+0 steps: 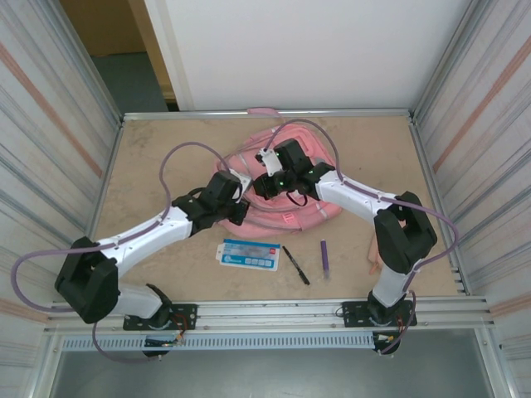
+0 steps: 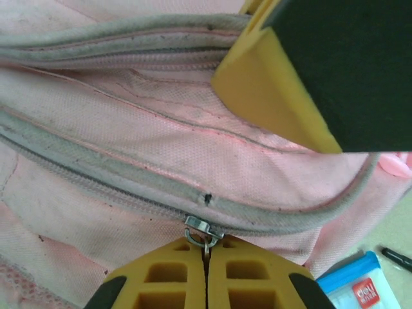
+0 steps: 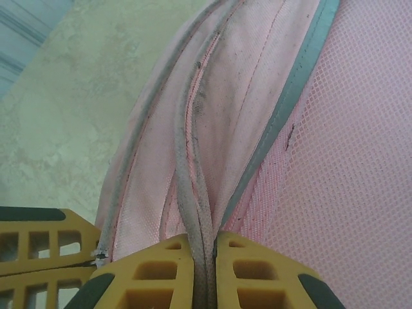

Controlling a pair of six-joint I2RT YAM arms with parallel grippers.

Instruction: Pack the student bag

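The student bag (image 1: 292, 217), pink and soft, lies flat at the table's middle. My left gripper (image 1: 241, 196) is at its left side, shut on the small metal zipper pull (image 2: 205, 233) of a grey zipper line; the pull's ring sits pinched between the yellow fingertips of the left gripper (image 2: 207, 248). My right gripper (image 1: 268, 177) is over the bag's top, shut on a grey piped seam (image 3: 194, 193) of the bag (image 3: 257, 77). That seam runs down between the tips of the right gripper (image 3: 205, 250). The two grippers are close together.
On the table in front of the bag lie a blue-and-white packet (image 1: 249, 254), a black pen (image 1: 295, 264) and a purple pen (image 1: 324, 258). Metal walls close in the left and right sides. Bare tabletop shows left of the bag.
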